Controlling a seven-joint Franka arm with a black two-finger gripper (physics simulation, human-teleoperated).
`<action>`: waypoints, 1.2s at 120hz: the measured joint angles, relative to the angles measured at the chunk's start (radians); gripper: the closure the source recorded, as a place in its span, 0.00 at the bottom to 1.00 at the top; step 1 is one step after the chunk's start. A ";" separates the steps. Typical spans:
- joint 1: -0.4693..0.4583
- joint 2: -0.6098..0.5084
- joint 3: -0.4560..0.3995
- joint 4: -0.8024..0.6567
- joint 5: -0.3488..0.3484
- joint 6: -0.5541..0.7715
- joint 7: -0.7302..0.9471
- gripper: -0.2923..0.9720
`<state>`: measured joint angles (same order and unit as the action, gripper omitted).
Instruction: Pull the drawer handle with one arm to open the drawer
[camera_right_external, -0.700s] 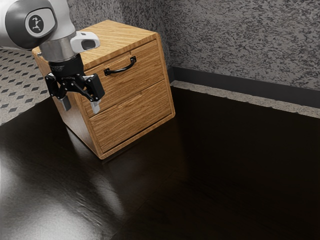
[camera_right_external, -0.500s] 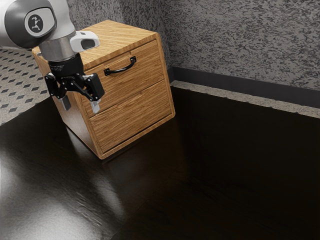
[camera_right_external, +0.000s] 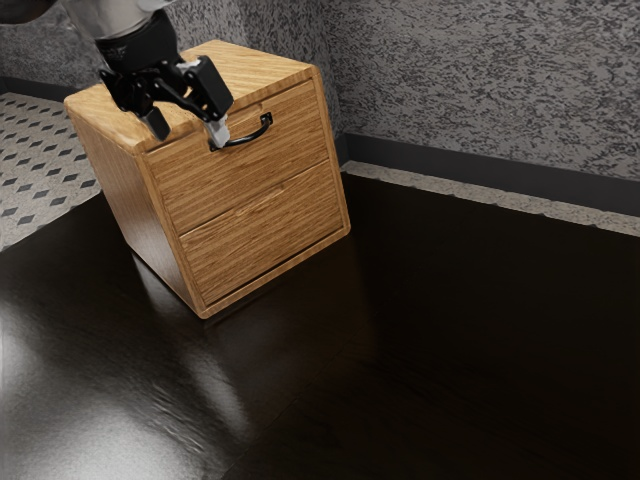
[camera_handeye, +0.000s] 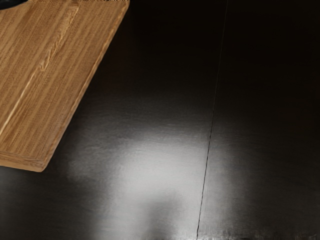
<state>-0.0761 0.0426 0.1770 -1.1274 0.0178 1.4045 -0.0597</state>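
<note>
Since the earlier frames your jaws have climbed toward 1 o'clock, from the cabinet's (camera_right_external: 130, 200) front corner to its top front edge. They stand spread, gripping nothing. One finger (camera_right_external: 218, 130) sits at the 9 o'clock end of the black drawer handle (camera_right_external: 240, 132). The upper drawer (camera_right_external: 255, 165) lies flush with the cabinet, which stands on the dark surface (camera_right_external: 450, 330).

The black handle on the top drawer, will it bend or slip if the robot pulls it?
Probably stiff: the handle is a thin dark bar fixed at both ends. It may be slippery, looking smooth. The cabinet looks squat, so it likely won't tip, though it might slide on the glossy surface.
</note>
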 joint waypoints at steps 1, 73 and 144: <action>-0.007 -0.001 0.000 -0.001 0.000 0.000 0.000 0.23; -0.155 -0.004 0.015 -0.318 -0.053 0.137 0.184 0.23; 0.196 0.176 -0.261 -0.123 -0.010 0.371 0.698 0.23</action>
<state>0.1204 0.2185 -0.0837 -1.2509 0.0082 1.7757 0.6383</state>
